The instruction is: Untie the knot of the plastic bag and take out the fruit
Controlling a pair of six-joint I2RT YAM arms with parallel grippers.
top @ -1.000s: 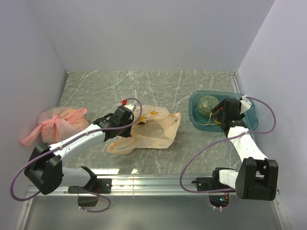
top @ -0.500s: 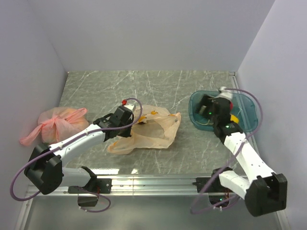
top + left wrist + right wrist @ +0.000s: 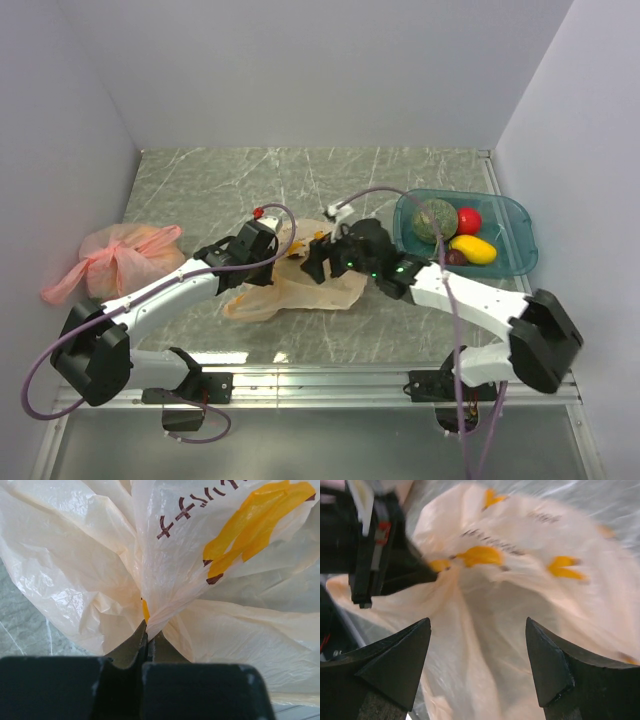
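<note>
The beige plastic bag (image 3: pixel 318 288) lies flat and crumpled on the table's middle; no knot shows on it. My left gripper (image 3: pixel 284 256) is shut on a fold of the bag (image 3: pixel 80 555), with the film pinched between the jaw tips (image 3: pixel 146 626). My right gripper (image 3: pixel 316 266) hovers open and empty just above the bag (image 3: pixel 520 565), its fingertips (image 3: pixel 422 630) wide apart, facing the left gripper (image 3: pixel 395 572). The netted melon (image 3: pixel 435 218), the red fruit (image 3: pixel 468 220), the yellow fruit (image 3: pixel 474 249) and a dark purple one (image 3: pixel 455 258) lie in the teal tray (image 3: pixel 510 207).
A tied pink plastic bag (image 3: pixel 115 258) lies at the left wall. The teal tray sits at the right, near the right wall. White walls enclose the marbled table on three sides; a metal rail runs along the near edge.
My right arm has swung left from over the teal tray to the beige bag, uncovering the fruit in the tray. My left gripper has kept its hold on the bag.
</note>
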